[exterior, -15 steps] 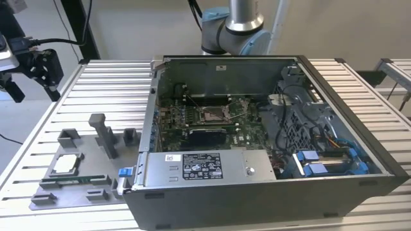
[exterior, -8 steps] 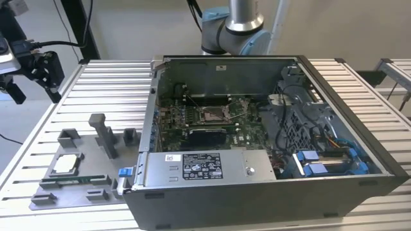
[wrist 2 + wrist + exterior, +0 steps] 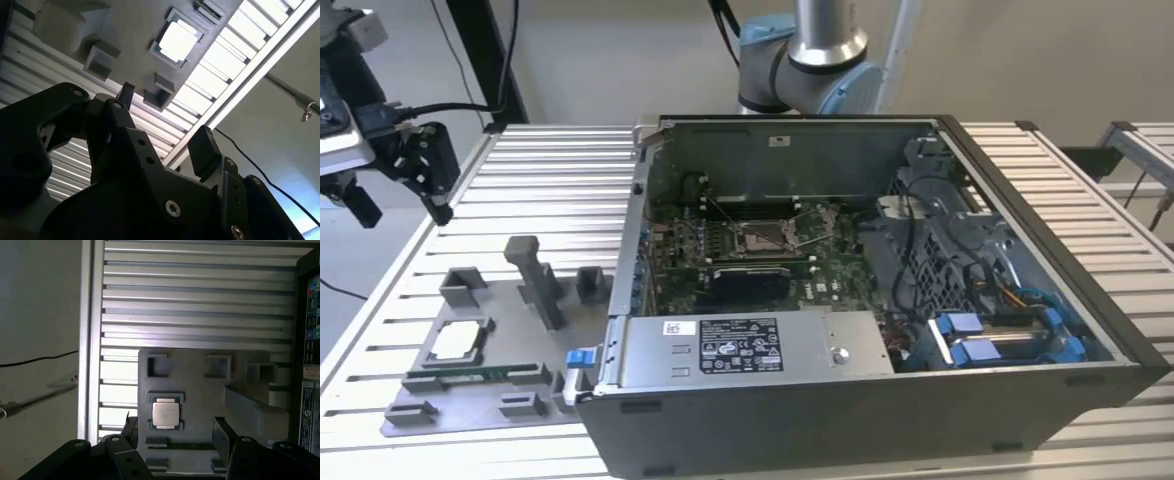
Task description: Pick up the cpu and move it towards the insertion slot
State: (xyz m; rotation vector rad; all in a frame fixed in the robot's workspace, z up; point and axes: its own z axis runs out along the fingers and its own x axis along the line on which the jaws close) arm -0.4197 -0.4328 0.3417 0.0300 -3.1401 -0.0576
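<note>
The cpu (image 3: 458, 341) sat flat in a square pocket of the grey holder (image 3: 454, 405) on the desk (image 3: 560, 170), with a memory stick (image 3: 474, 375) in the next groove. It was well apart from the insertion slot (image 3: 765, 236) inside the open case (image 3: 787, 150). The gripper (image 3: 175, 440) hung above it, spread wide and holding nothing. My guess: light, stiff, slick on top and fragile underneath, so pinch it by opposite edges.

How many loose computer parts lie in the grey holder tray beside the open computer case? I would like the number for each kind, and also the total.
cpu: 1
memory stick: 1
Total: 2
</note>
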